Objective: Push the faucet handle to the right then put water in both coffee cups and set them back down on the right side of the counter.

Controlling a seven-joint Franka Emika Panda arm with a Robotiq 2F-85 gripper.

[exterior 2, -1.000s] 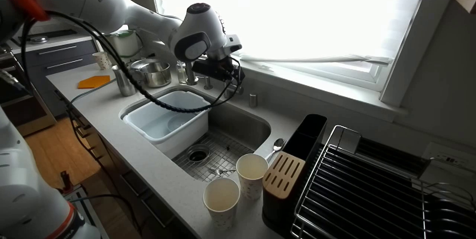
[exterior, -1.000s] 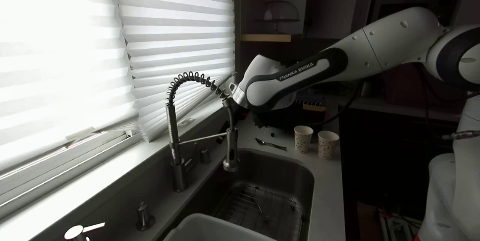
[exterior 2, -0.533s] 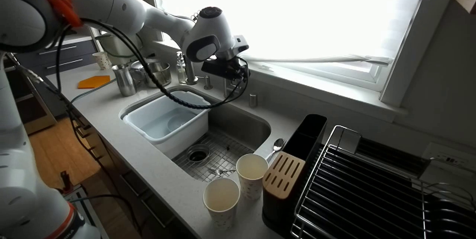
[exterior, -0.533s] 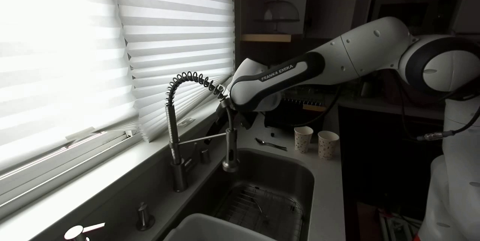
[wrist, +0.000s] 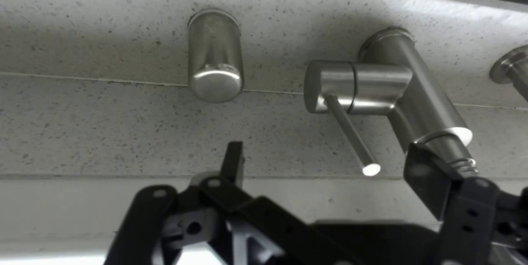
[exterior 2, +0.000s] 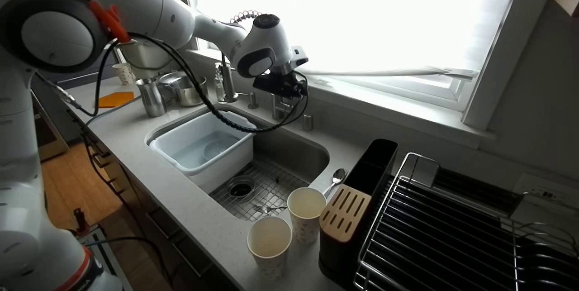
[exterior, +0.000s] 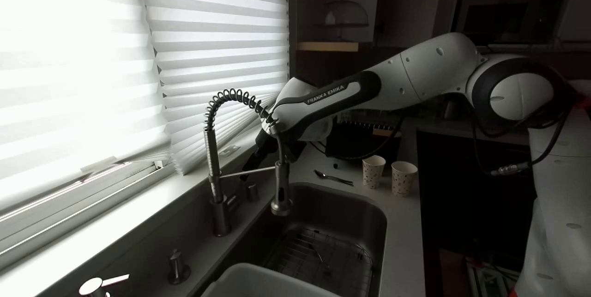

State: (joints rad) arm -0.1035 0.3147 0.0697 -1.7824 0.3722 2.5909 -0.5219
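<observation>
The faucet handle is a thin metal rod (wrist: 350,133) on the side of the faucet body (wrist: 420,100) in the wrist view. My gripper (wrist: 328,160) is open and empty. The rod's tip appears between its spread fingers, closer to the right finger, with no contact visible. In an exterior view the dark gripper (exterior: 249,167) hangs behind the spray head (exterior: 280,195), above the counter's back edge. My wrist overlaps the spring hose there. Two speckled paper cups stand upright on the counter in both exterior views: one cup (exterior: 373,172), (exterior 2: 307,230), and another cup (exterior: 403,180), (exterior 2: 271,264).
A short metal cylinder (wrist: 216,59) stands beside the faucet. The sink holds a white basin (exterior 2: 221,178). Spoon and fork (exterior 2: 338,177), a black utensil holder (exterior 2: 346,212) and a dish rack (exterior 2: 434,218) stand near the cups. A metal pitcher (exterior 2: 153,98) stands across the sink.
My arm has moved lower and toward the faucet, leftward in one exterior picture and rightward in the other. The spray head has shifted slightly. The cups have not moved.
</observation>
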